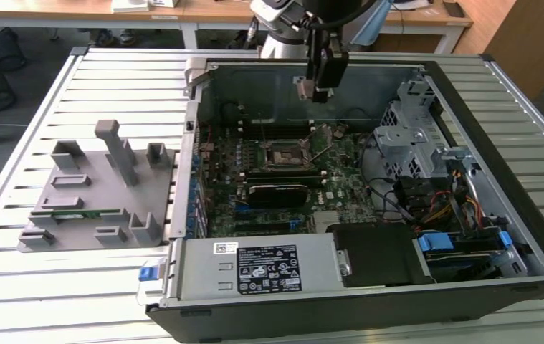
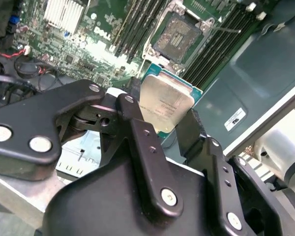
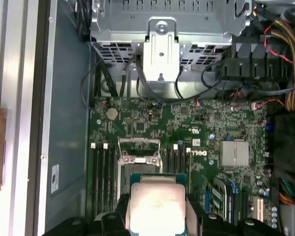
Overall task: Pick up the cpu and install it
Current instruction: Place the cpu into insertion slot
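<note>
The hand (image 2: 163,118) clamps the cpu (image 2: 166,101) between its fingers (image 2: 142,132) — held over the motherboard (image 2: 83,54), near the socket (image 2: 178,38).

I see a printed label (image 1: 269,269) on the power supply (image 1: 205,271), a white logo (image 2: 104,33) on the motherboard (image 2: 73,59), and faint print on the cpu (image 2: 166,105).

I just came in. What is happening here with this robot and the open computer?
A robot arm holds the cpu in its end effector, which is shut on two opposite edges of the chip. It hangs above the open computer case, over the green motherboard. The socket on the board stands open and looks empty, so the cpu is picked up but not yet installed.
</note>
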`<state>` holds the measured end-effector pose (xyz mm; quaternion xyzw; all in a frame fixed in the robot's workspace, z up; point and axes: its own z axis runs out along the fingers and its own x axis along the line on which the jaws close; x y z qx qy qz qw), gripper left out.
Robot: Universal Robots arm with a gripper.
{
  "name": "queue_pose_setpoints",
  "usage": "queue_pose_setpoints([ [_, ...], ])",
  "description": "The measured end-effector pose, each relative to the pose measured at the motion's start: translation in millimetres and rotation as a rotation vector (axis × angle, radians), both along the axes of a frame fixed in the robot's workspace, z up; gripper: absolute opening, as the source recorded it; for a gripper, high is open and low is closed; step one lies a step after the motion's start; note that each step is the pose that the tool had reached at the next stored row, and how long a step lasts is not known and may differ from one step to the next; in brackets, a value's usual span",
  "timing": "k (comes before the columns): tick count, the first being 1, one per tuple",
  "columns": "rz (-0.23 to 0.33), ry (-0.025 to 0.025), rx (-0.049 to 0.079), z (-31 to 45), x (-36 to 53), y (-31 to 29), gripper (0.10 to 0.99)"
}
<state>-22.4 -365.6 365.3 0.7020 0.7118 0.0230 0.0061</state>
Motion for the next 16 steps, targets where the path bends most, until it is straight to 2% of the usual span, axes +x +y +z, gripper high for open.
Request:
queue_pose_setpoints([
  [8, 0.072, -0.0018, 0.0, -11.3, -3.9, 0.8, 0.533],
  [12, 0.073, -0.0017, 0.0, -18.1, -8.2, 8.5, 0.533],
  [16, 0.073, -0.0017, -0.003, -25.6, -10.2, 11.3, 0.533],
])
